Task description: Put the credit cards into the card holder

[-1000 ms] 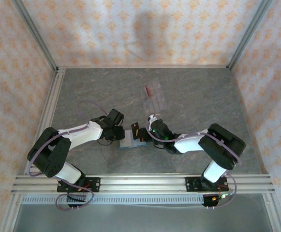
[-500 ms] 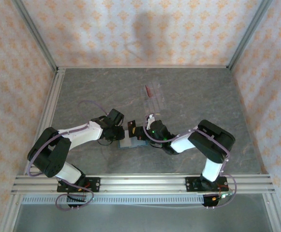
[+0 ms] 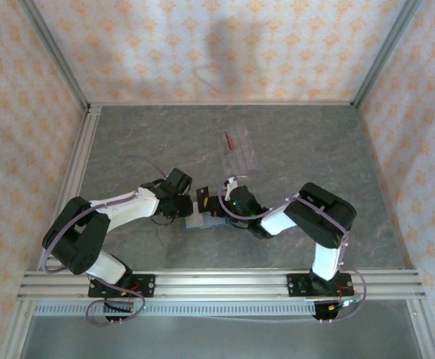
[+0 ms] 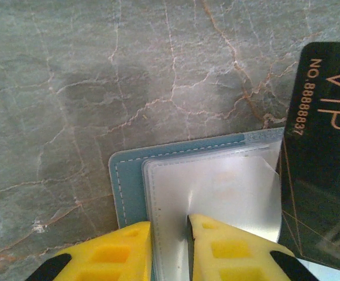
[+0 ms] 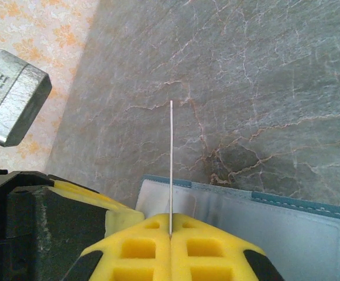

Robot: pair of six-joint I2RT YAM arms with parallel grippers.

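A robot test booth: aluminium frame (image 3: 217, 278), patterned walls (image 3: 202, 52), marble-look table (image 3: 314, 149).

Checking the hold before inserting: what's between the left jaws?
The card holder's clear inner sleeve sits between the left gripper's jaws, in the left wrist view.

A clear plastic rack (image 3: 239, 155) lies toward the back of the grey veined surface (image 3: 314, 142). Orange-patterned walls (image 3: 202, 45) stand around, aluminium rails (image 3: 224, 280) in front.

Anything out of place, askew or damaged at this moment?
Nothing stands out. The card holder lies open on the table, the left gripper pinching its clear inner sleeve; the right gripper holds a dark VIP card on edge at its edge.
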